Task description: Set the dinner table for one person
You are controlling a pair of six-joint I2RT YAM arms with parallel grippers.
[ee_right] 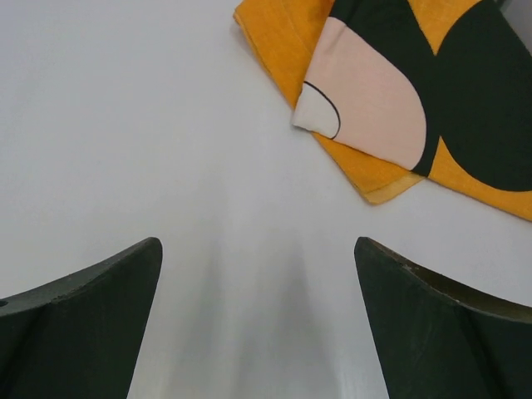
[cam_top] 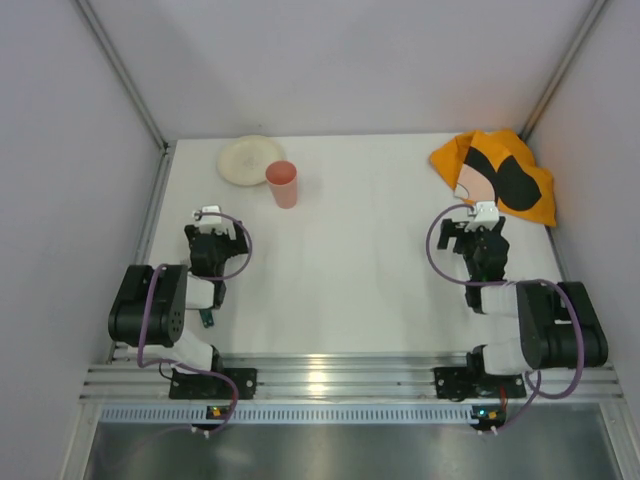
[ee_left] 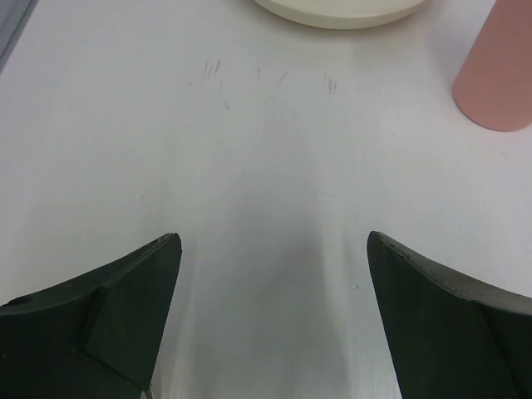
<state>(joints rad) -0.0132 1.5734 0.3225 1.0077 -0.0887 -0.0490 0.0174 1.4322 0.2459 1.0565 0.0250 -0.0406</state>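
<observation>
A: The large flat white rectangular worktop (cam_top: 350, 270) looks matt and smooth, faintly scuffed; its edge rails (cam_top: 330, 378) are ribbed, shiny metal.
B: And the round cream plate (cam_top: 250, 158)?
A: Smooth, with a dull sheen, plastic by the look. The salmon-pink tumbler (cam_top: 283, 184) seems matt plastic too.
B: The orange printed cloth (cam_top: 500, 175) is soft woven fabric; the left arm's black fingers (ee_left: 125, 324) are matt plastic.

Soft, even light from overhead leaves the large matte white table (cam_top: 350, 290) bright; glare streaks the silver metal rail (cam_top: 320, 378) at its near edge; faint grey shadows pool under the black left end effector (ee_left: 273, 241) and black right end effector (ee_right: 258, 245); wrist views crisp, overhead view softer.
</observation>
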